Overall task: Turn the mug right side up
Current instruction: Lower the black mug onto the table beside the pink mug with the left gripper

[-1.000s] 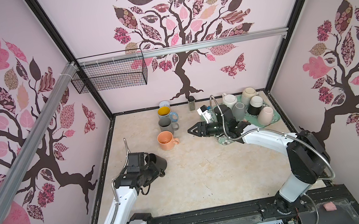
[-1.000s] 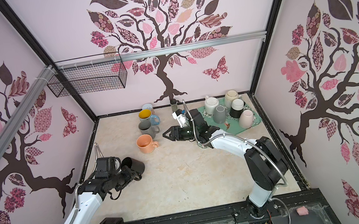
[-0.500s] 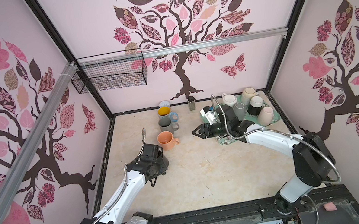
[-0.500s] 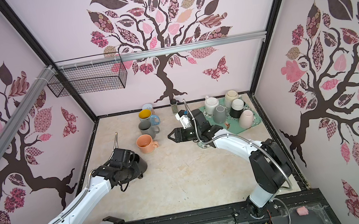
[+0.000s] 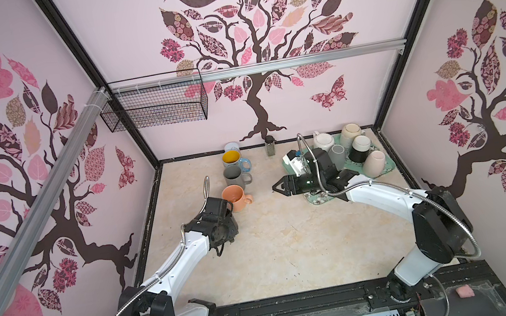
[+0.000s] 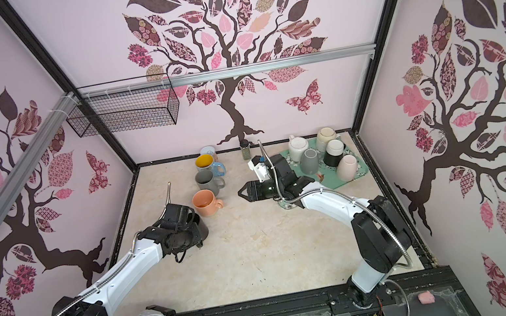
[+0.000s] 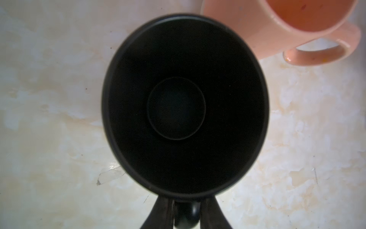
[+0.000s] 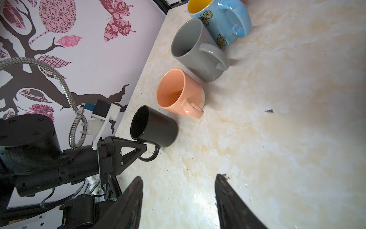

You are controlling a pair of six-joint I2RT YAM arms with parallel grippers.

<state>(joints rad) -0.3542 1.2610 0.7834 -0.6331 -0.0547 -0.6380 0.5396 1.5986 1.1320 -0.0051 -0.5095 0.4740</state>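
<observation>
Right wrist feed first: the glossy black ceramic mug (image 8: 154, 126) stands mouth-up on the cream marbled counter (image 8: 277, 119), just beside the peach speckled mug (image 8: 178, 93), which is upright too. My left pincer (image 8: 145, 147) has a finger on either side of the black handle; whether they press on it or merely flank it, I cannot tell. The left wrist feed looks straight down into the black mug's dark bore (image 7: 176, 107). In both top views that spot is left of centre, just below the peach mug, mostly hidden under the left wrist. My right pincer (image 5: 276, 188) hovers mid-frame, spread wide, nothing between its fingers
</observation>
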